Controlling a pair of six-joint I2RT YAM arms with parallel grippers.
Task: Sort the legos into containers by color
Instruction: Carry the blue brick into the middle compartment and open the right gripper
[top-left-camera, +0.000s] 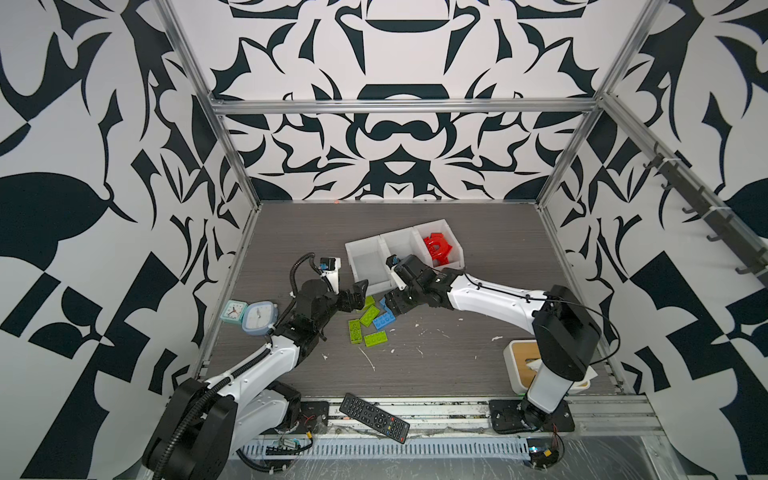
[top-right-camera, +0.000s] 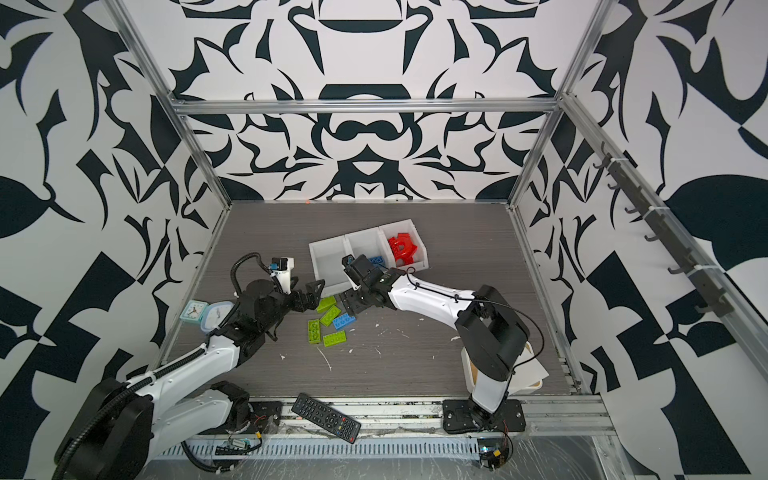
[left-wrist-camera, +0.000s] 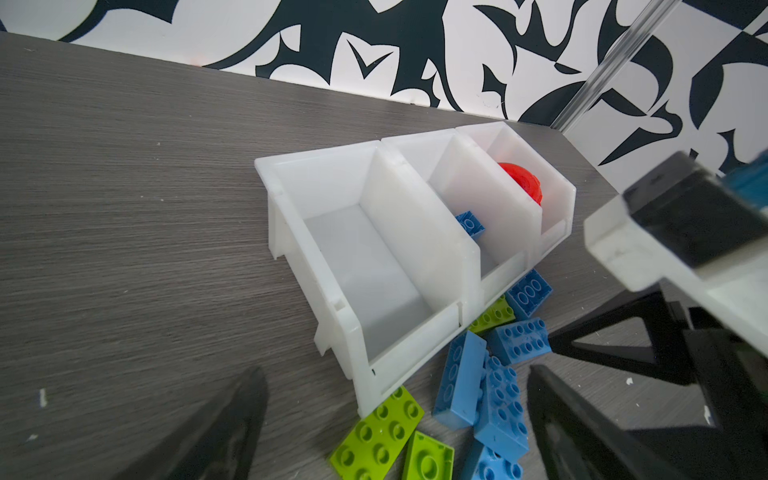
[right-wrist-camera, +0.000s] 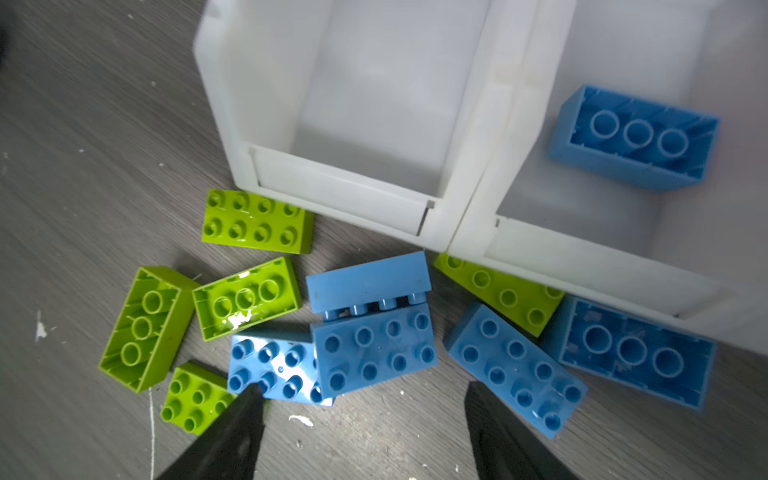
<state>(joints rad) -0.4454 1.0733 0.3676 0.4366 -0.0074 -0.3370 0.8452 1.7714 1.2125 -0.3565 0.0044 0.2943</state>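
Three joined white containers (top-left-camera: 360, 246) stand mid-table. The left bin is empty, the middle one holds a blue lego (right-wrist-camera: 636, 137), and the right one holds red legos (top-left-camera: 436, 249). Several lime green legos (top-left-camera: 365, 324) and blue legos (right-wrist-camera: 374, 349) lie loose on the table in front of the bins. My left gripper (left-wrist-camera: 395, 424) hangs open over this pile from the left, holding nothing. My right gripper (right-wrist-camera: 365, 399) is open too, just above the blue legos. In both top views the two grippers (top-left-camera: 357, 297) (top-left-camera: 390, 305) face each other across the pile.
Two small clocks (top-left-camera: 249, 316) sit at the table's left edge behind my left arm. A black remote (top-left-camera: 374, 417) lies on the front rail. A white box with a wooden lid (top-left-camera: 523, 357) stands front right under my right arm. White scraps dot the table.
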